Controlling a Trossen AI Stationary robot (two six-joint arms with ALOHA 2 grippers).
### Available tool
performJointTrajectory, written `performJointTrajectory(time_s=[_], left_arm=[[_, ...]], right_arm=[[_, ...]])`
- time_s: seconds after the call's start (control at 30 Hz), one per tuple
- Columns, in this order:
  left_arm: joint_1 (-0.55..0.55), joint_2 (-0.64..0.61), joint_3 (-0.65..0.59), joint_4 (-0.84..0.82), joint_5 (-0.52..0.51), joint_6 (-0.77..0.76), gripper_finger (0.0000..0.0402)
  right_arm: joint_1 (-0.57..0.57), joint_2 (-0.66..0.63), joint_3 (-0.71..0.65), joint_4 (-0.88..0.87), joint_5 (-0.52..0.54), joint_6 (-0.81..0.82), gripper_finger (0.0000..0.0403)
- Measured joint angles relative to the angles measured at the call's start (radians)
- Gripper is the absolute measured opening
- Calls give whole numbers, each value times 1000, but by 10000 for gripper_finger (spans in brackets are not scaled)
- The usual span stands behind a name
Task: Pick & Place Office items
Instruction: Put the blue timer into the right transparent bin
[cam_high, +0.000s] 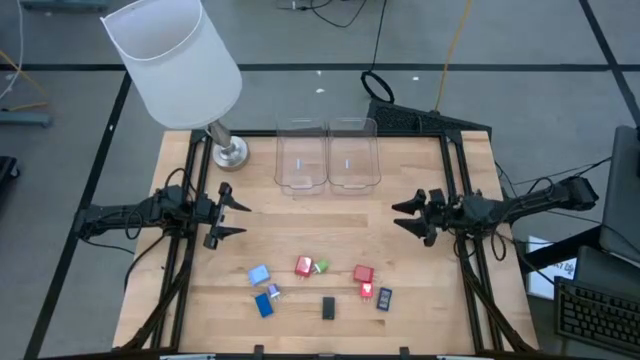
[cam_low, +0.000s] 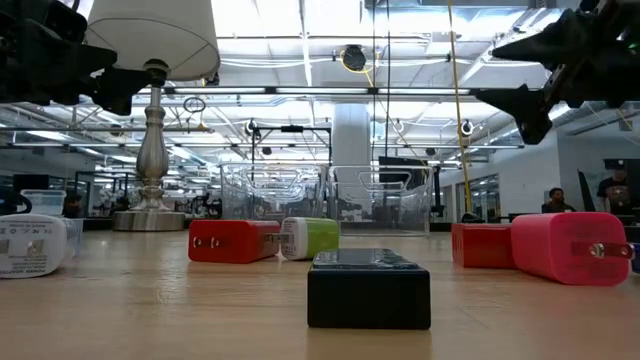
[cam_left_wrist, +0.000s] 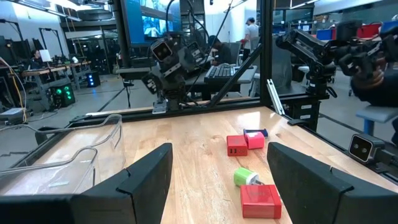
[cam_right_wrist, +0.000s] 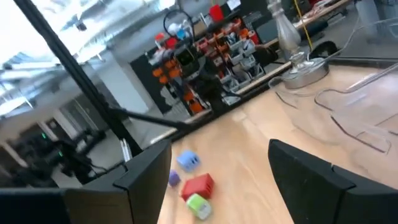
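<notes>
A: Status check. Your left pincer (cam_high: 236, 210) hangs over the left side of the counter (cam_high: 300, 215), fingers spread, gripping nothing. Your right pincer (cam_high: 403, 214) mirrors it on the right side, also spread wide and empty. Neither is near any piece.

B: Where's the stuff?

A: All in a loose cluster along the near edge, well apart from both pincers. Light blue piece (cam_high: 258, 275) and dark blue piece (cam_high: 264, 306) sit left; red block (cam_high: 303, 266) with the green piece (cam_high: 321, 267) touching it in the middle; black block (cam_high: 328, 308) nearest the edge; second red block (cam_high: 363, 273), pink charger (cam_high: 367, 291) and small blue piece (cam_high: 385, 299) on the right. Two clear bins (cam_high: 328, 160) stand side by side at the far middle and look empty. Nothing's been placed yet, I'd say.

B: How should you start?

A: Split by side. You'd likely take the light blue one with the left, since it sits on that side. Come straight down, fingers straddling its short sides, and close only once low enough.

B: Risks?

A: Pieces are tiny; a shallow grip may flick them. The red and green touch, so separate or approach from the free side. Mind the lamp (cam_high: 178, 62) at the far left corner when you swing to the bins.
</notes>
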Motion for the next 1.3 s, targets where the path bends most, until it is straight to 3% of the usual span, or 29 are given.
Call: performJointTrajectory(time_s=[0.33, 0.53, 0.67, 0.83, 0.9, 1.07, 1.3], left_arm=[[0, 0, 0, 0, 0, 0, 267], [0, 0, 0, 0, 0, 0, 267], [0, 0, 0, 0, 0, 0, 267], [0, 1, 0, -1, 0, 0, 267], [0, 1, 0, 0, 0, 0, 267], [0, 1, 0, 0, 0, 0, 267], [0, 1, 0, 0, 0, 0, 267]], right_arm=[[4, 56, 0, 2, -4, -400, 263], [35, 163, 85, -89, 73, -327, 263], [84, 301, 294, -266, 113, -327, 263], [225, 521, 482, -479, 109, -262, 263], [293, 597, 543, -489, 96, -225, 263], [426, 764, 576, -490, -72, -188, 261], [517, 954, 546, -329, -21, -178, 252]])
